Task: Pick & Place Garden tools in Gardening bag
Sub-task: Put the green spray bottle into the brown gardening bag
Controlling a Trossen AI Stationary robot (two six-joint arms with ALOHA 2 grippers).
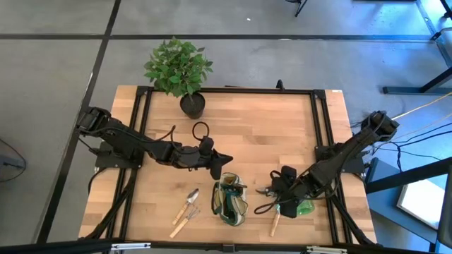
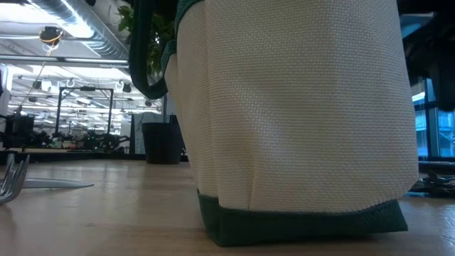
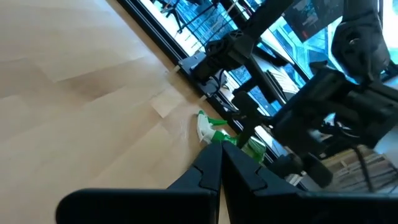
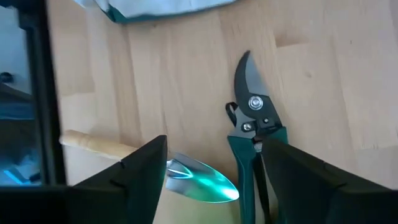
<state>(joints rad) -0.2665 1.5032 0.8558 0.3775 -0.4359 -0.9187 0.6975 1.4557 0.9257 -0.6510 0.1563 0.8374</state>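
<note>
The step in hand looks like the approach to one more tool: the right gripper [image 1: 277, 185] hangs low over the table at about 4 o'clock from the table's centre, just beside the gardening bag [image 1: 231, 200], which stands near the front edge. In the right wrist view its two fingers [image 4: 144, 168] stand wide apart and hold nothing; the green-handled pruners [image 4: 256, 134] lie flat on the wood close by one finger, and a shiny trowel blade [image 4: 199, 178] with a pale wooden handle lies between the fingers. I judge the next move is to centre on one of these, lower, and close. The green spray bottle [image 3: 219, 132] lies near them. At 8 o'clock of the bag, a second trowel [image 1: 188, 203] and a hand fork [image 2: 13, 178] wait. The left gripper [image 1: 220, 164], fingers pressed together and empty, waits at 11 o'clock of the bag.
</note>
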